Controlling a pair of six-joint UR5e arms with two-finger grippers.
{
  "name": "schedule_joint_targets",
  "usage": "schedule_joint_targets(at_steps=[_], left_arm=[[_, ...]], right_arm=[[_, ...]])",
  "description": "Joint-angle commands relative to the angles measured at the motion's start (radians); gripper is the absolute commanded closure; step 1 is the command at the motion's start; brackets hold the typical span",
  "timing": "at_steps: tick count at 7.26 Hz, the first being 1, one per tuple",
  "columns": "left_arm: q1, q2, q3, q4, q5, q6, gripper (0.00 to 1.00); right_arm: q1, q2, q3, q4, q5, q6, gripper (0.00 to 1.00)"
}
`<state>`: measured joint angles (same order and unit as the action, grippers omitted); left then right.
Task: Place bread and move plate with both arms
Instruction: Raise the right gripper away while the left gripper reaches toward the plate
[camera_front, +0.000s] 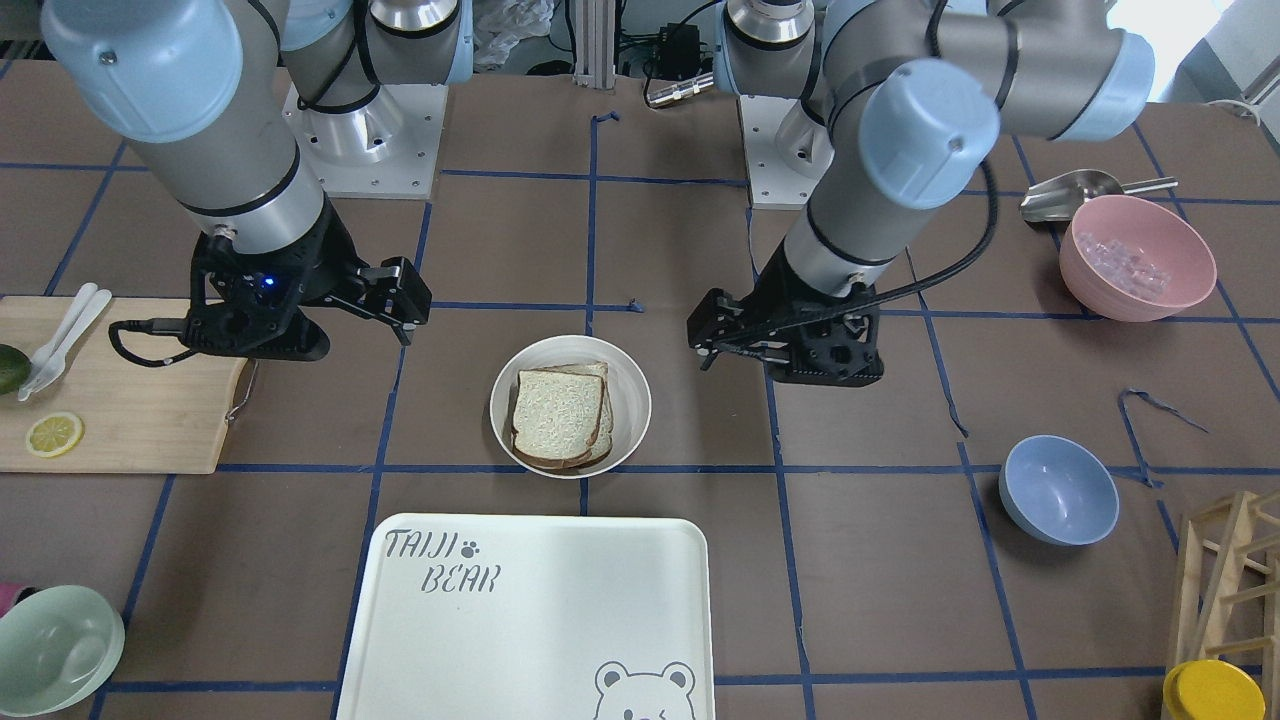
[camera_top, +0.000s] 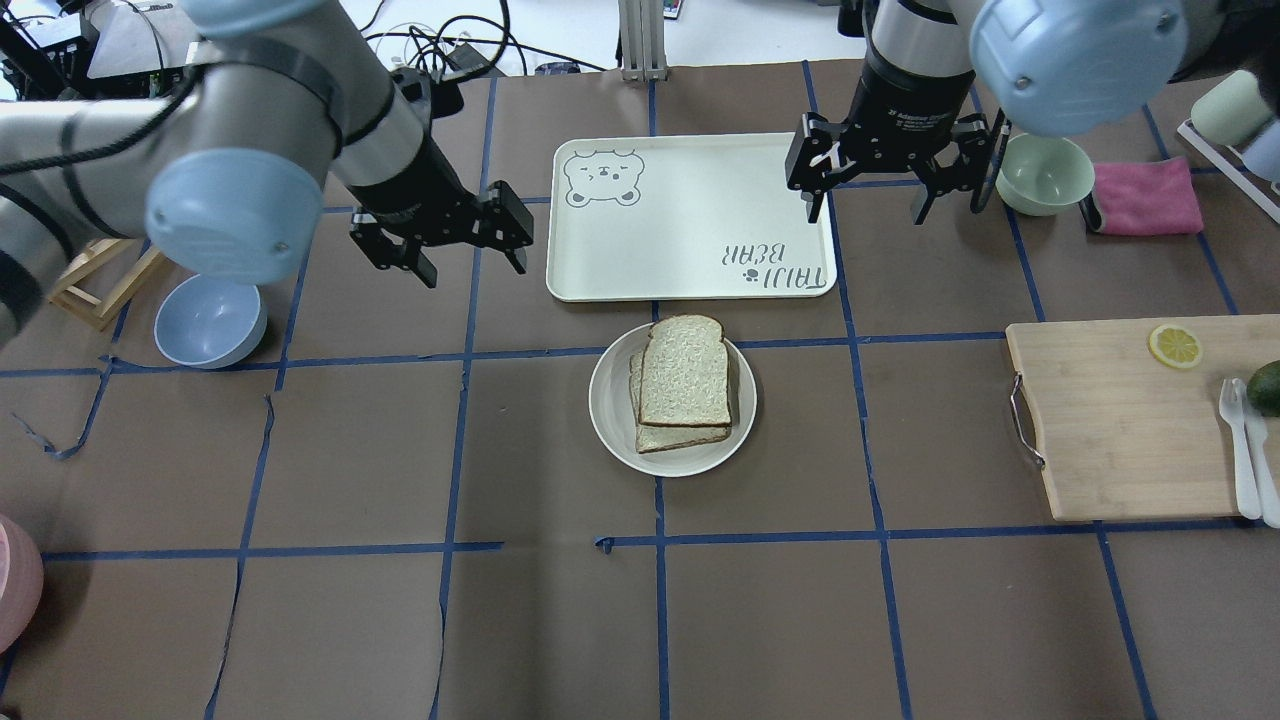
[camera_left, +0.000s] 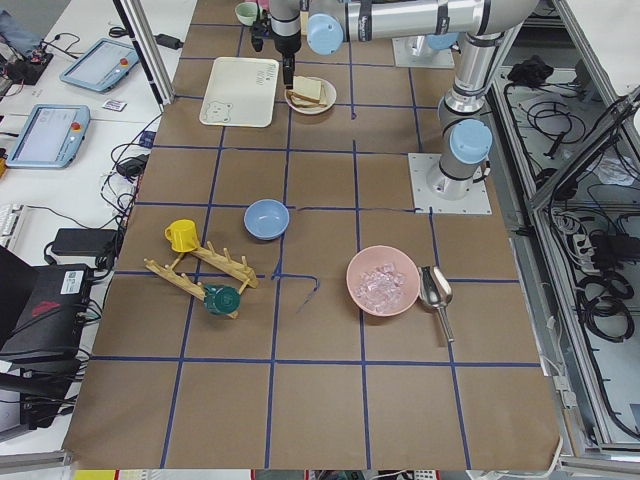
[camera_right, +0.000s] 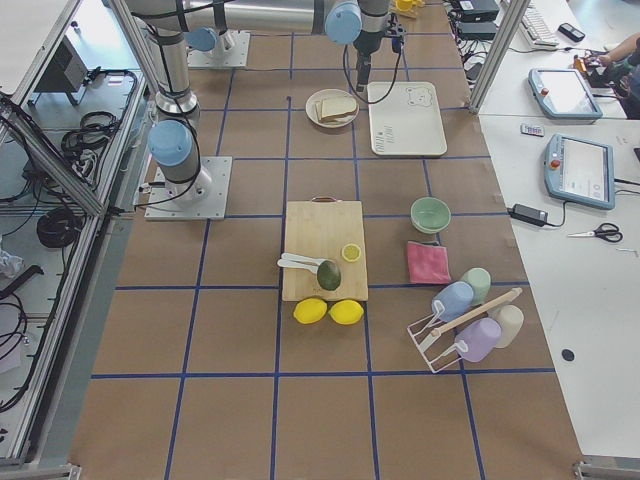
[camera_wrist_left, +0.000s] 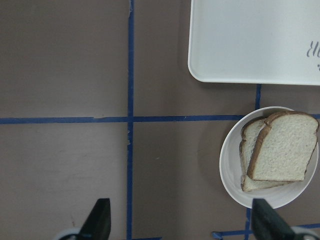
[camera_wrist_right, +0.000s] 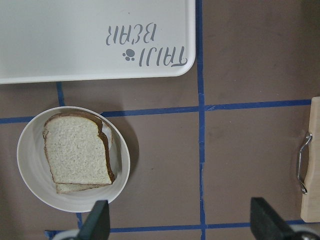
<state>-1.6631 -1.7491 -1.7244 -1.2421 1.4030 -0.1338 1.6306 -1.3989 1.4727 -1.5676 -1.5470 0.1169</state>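
At the centre of the desk (camera_top: 900, 620), the bread (camera_top: 685, 372) lies on the plate (camera_top: 605, 400). Wide open and empty, the left fingers (camera_top: 418, 268) and right fingers (camera_top: 811, 205) hover either side. Placement appears done; next, the left should grip the plate's rim.

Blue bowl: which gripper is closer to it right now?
Left. The left gripper hovers between the blue bowl and the bear-print tray; the right gripper is beyond the tray's other side, between the plate and the cutting board.

Plate (camera_top: 608, 405): smooth, matt cream, looks plastic. Bread (camera_top: 686, 372) on plate: porous crumb, dark crust. Table (camera_top: 300, 620): matt brown paper, blue tape. Board (camera_top: 1110, 420) right of plate: pale wood.
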Motion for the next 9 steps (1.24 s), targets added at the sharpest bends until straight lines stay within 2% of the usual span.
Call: schedule_joint_targets(at_steps=[1, 4, 6, 9], left_arm=[[-0.056, -0.078, -0.156, 0.224, -0.006, -0.067, 0.00], [-0.119, -0.137, -0.165, 0.265, -0.003, -0.137, 0.01], [-0.127, -0.167, -0.187, 0.271, 0.010, -0.141, 0.08], [-0.139, -0.191, -0.202, 0.283, -0.006, -0.144, 0.26]], right_arm=[[-0.015, -0.021, 0.014, 0.031, -0.007, -0.003, 0.00], [-0.029, -0.055, 0.017, 0.043, -0.010, -0.019, 0.00], [-0.087, -0.084, 0.017, 0.040, -0.008, -0.164, 0.00], [-0.097, -0.118, 0.018, 0.035, -0.010, -0.160, 0.00]])
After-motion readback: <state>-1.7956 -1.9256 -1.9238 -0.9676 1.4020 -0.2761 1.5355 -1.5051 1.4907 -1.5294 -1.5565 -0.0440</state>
